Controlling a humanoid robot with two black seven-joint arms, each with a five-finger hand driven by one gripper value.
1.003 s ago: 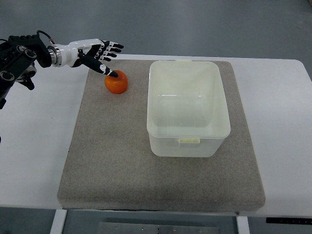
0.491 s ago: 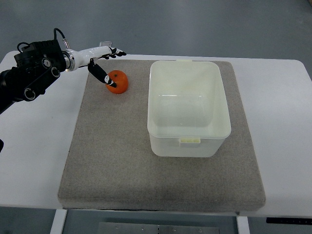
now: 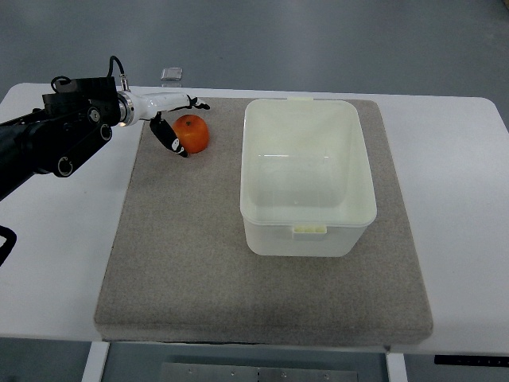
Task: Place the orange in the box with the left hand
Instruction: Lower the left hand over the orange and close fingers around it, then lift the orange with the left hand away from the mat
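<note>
The left arm (image 3: 48, 143), black and jointed, enters from the left edge and extends across the white table (image 3: 64, 239) toward the far left corner of the grey mat (image 3: 183, 255). The left hand (image 3: 169, 119) is positioned at that corner, turned on edge so that it appears narrow from above. Its fingers (image 3: 192, 103) reach along the far side of the orange (image 3: 192, 133), and the thumb (image 3: 170, 141) angles down on the near left side of the fruit, its dark tip just beside or touching the peel. The hand is cupped partway around the orange; whether the digits actually press on it cannot be determined from this view. The orange rests on the mat near the far left corner, to the left of the box (image 3: 306, 231) and apart from it. The box is white, rectangular and without a lid, and occupies the right half of the mat; its interior shows only bare plastic. A small grey object (image 3: 171, 75) lies on the floor beyond the far table edge.
</note>
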